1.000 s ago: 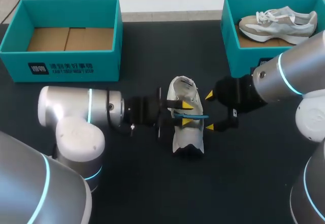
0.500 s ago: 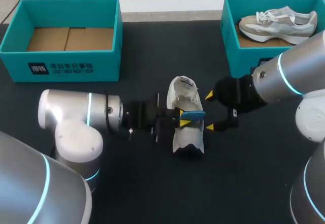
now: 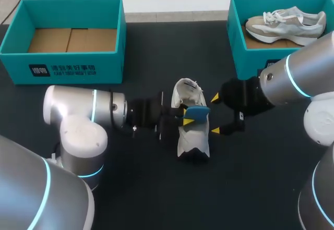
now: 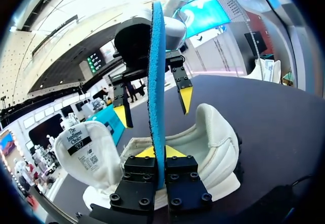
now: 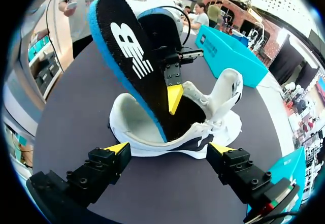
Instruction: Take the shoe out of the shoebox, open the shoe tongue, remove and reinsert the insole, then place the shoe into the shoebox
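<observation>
A white shoe point(image 3: 191, 138) lies mid-table with its tongue point(image 4: 84, 150) folded back. My left gripper point(image 3: 185, 118) comes in from the shoe's left and is shut on the insole point(image 3: 197, 113), black on top with a blue underside. The insole point(image 5: 127, 56) stands tilted up with its lower end still inside the shoe point(image 5: 213, 127). In the left wrist view its blue edge point(image 4: 156, 82) rises straight from my left gripper point(image 4: 158, 153). My right gripper point(image 3: 215, 114) stands open just right of the shoe, holding nothing; its fingers point(image 5: 109, 155) flank the shoe's near side.
A teal shoebox point(image 3: 68, 65) with a bare cardboard floor stands at the back left. A second teal box point(image 3: 237, 47) at the back right holds another sneaker point(image 3: 284, 24). Black tabletop point(image 3: 250, 188) surrounds the shoe.
My left fingers have closed on the insole and tilted it over from standing edge-on, so more of its blue face shows. The left arm shifted slightly; the right arm kept still.
</observation>
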Controlling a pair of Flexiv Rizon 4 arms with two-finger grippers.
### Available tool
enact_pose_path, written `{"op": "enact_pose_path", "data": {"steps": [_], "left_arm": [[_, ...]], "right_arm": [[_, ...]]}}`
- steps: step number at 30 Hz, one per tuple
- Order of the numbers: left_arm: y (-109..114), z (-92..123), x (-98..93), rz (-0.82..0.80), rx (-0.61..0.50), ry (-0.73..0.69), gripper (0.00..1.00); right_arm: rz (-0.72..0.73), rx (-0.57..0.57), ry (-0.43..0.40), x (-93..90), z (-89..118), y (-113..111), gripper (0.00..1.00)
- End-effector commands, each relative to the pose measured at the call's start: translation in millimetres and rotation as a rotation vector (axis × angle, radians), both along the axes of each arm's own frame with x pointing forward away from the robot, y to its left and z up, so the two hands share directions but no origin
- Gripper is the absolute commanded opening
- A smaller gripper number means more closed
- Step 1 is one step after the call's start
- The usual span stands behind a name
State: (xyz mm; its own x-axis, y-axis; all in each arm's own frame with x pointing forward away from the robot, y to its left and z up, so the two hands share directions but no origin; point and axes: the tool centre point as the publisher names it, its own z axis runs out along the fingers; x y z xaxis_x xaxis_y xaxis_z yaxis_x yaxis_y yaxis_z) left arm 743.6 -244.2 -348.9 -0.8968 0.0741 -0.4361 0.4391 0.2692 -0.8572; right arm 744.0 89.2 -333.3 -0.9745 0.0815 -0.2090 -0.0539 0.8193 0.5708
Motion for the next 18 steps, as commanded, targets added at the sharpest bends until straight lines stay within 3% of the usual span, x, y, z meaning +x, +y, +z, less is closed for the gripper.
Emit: {"op": "enact_pose_path", "data": {"steps": [1, 6, 8, 9, 12, 18], "left_arm": [[-2.2, 6.1, -11.1, 0.004, 0.006, -0.019, 0.00], [-3.8, 18.8, -21.0, 0.008, 0.026, -0.057, 0.00], [-4.2, 23.6, -23.0, -0.001, 0.031, -0.053, 0.34], [-4.2, 25.2, -23.4, -0.001, 0.034, -0.056, 0.43], [-3.9, 28.3, -23.4, 0.001, 0.047, -0.059, 0.44], [-6.6, 36.9, -31.7, -0.002, 0.051, -0.072, 0.30]], "right_arm": [[-0.002, 0.000, -0.002, -1.5, -0.3, 0.0, 1.00], [-0.002, 0.000, -0.002, -1.5, -0.3, 0.0, 1.00], [-0.002, 0.000, -0.002, -1.5, -0.3, 0.0, 1.00], [-0.002, 0.000, -0.002, -1.5, -0.3, 0.0, 1.00], [-0.002, 0.000, -0.002, -1.5, -0.3, 0.0, 1.00], [-0.002, 0.000, -0.002, -1.5, -0.3, 0.0, 1.00]]}}
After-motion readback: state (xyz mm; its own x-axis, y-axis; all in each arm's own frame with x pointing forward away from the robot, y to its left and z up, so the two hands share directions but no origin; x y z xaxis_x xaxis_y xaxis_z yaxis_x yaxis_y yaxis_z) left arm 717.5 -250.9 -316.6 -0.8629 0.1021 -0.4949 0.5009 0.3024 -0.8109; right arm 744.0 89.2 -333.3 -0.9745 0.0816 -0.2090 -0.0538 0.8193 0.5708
